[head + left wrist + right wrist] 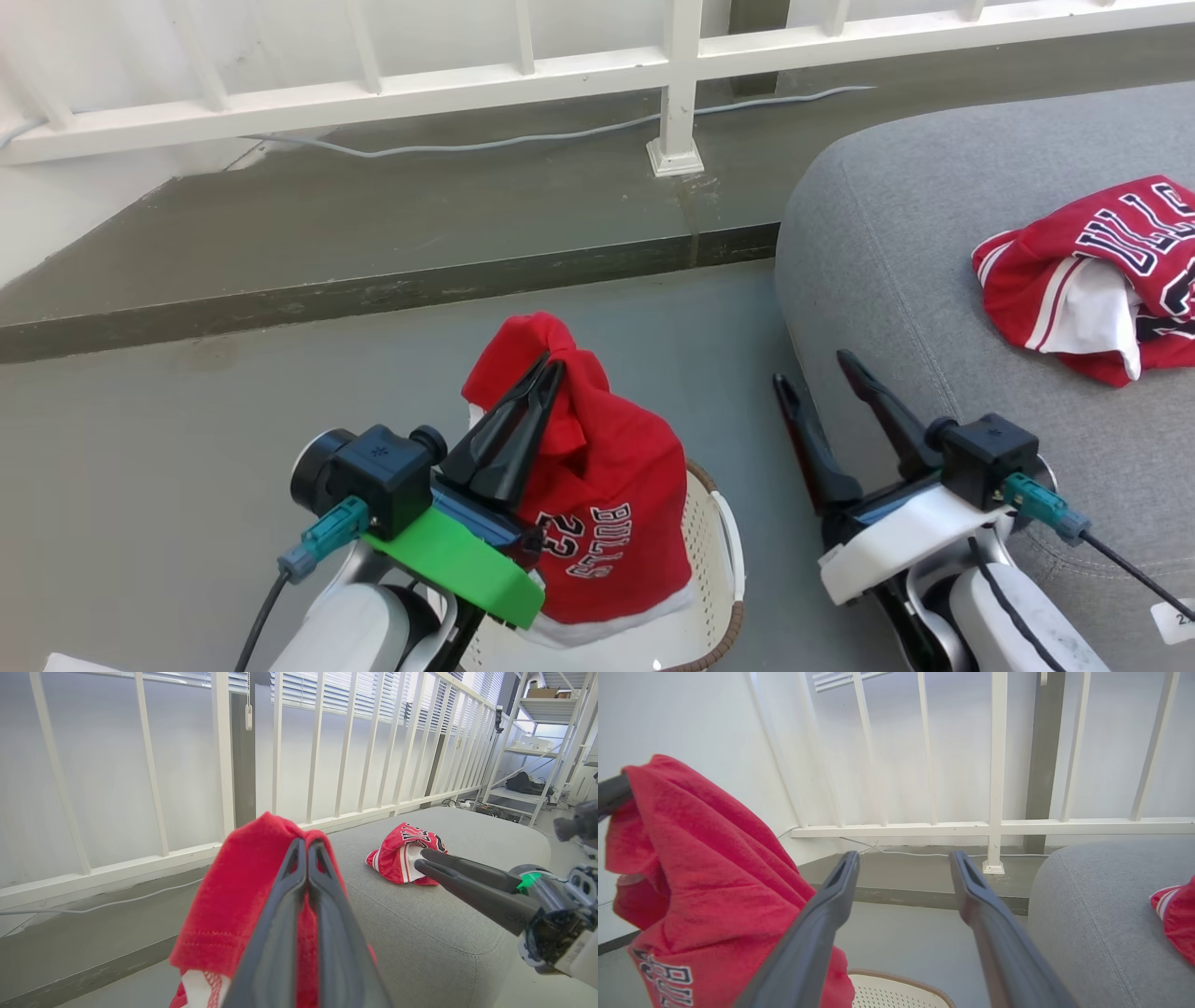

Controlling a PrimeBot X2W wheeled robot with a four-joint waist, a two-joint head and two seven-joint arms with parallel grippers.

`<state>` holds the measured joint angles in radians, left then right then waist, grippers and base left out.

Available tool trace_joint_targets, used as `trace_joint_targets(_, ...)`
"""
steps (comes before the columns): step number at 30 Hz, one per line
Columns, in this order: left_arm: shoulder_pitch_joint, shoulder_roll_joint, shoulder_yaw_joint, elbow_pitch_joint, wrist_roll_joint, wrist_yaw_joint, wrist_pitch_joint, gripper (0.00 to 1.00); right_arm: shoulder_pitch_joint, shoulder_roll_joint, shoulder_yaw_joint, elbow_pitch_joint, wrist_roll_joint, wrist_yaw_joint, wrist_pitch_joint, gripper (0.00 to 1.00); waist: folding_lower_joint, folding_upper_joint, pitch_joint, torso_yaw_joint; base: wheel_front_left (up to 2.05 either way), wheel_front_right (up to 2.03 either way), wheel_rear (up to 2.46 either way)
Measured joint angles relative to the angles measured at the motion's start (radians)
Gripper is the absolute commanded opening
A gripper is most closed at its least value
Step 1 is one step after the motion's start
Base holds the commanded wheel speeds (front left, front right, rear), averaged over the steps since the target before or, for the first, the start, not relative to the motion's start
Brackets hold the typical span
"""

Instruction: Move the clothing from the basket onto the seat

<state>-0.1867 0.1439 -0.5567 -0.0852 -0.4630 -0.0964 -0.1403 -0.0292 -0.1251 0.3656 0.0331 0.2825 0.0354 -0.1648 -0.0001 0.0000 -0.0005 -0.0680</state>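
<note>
Held garment [607,485]: red top w/ white hem & navy-white lettering, hangs from left pincer above basket, near centre.
Left pincer [549,369]: fingers together, clamped on bunched top of held garment.
Basket [719,551]: cream, perforated, brown rim; on floor [187,448], just left of seat, partly hidden by held garment.
Seat [934,233]: big grey cushion, right side.
Second garment [1097,271]: red w/ white stripes & lettering, crumpled on seat, far right.
Right pincer [812,369]: fingers wide apart, nothing btwn them, at seat's left edge, right of basket.
Railing [677,84]: white, far side; pale cable [523,140] along ledge below.
</note>
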Motion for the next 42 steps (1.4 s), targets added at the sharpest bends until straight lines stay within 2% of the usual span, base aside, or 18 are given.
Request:
trace_joint_targets(7,0.008,0.006,-0.002,-0.031,0.000,0.009,0.017,0.00,-0.002,0.017,0.054,-0.052,0.001,0.028,0.007,1.00,0.0000,0.0000,-0.001,-0.001,0.00,0.00,0.00)
trace_joint_targets(13,0.015,0.009,-0.007,-0.057,0.000,0.010,0.032,0.00,-0.003,0.035,0.154,-0.095,0.017,0.061,0.020,1.00,0.0000,0.0000,-0.002,0.000,0.00,0.00,0.00)
trace_joint_targets(18,0.018,0.010,-0.016,-0.069,0.000,0.010,0.043,0.00,-0.003,0.040,0.237,-0.097,0.036,0.071,0.040,1.00,0.0000,0.0000,-0.002,0.003,0.00,0.00,0.00)
trace_joint_targets(24,0.018,0.009,-0.032,-0.093,0.000,0.010,0.053,0.00,-0.005,0.047,0.308,-0.064,0.037,0.079,0.060,1.00,0.0001,0.0000,-0.001,0.008,0.00,0.00,0.00)
trace_joint_targets(33,0.018,0.005,-0.066,-0.119,-0.008,0.008,0.070,0.00,-0.072,0.046,0.319,0.042,0.034,0.079,0.060,1.00,0.0001,0.0000,0.001,0.026,0.00,0.00,0.00)
trace_joint_targets(34,0.018,0.005,-0.068,-0.119,-0.009,0.008,0.071,0.00,-0.077,0.046,0.319,0.050,0.035,0.079,0.060,0.40,0.0001,0.0000,0.001,0.027,0.00,0.00,0.00)
trace_joint_targets(35,0.018,0.004,-0.071,-0.121,-0.009,0.008,0.071,0.00,-0.083,0.046,0.320,0.058,0.035,0.079,0.059,0.16,0.0001,0.0000,0.001,0.029,0.00,0.00,0.00)
trace_joint_targets(36,0.018,0.004,-0.074,-0.123,-0.009,0.007,0.074,0.00,-0.090,0.047,0.320,0.066,0.036,0.079,0.059,0.00,0.0001,0.0000,0.001,0.030,0.00,0.00,0.00)
trace_joint_targets(42,0.018,0.002,-0.091,-0.129,-0.011,0.005,0.078,0.00,-0.112,0.052,0.325,0.111,0.057,0.079,0.046,0.00,0.0001,0.0000,0.001,0.037,0.00,0.00,0.00)
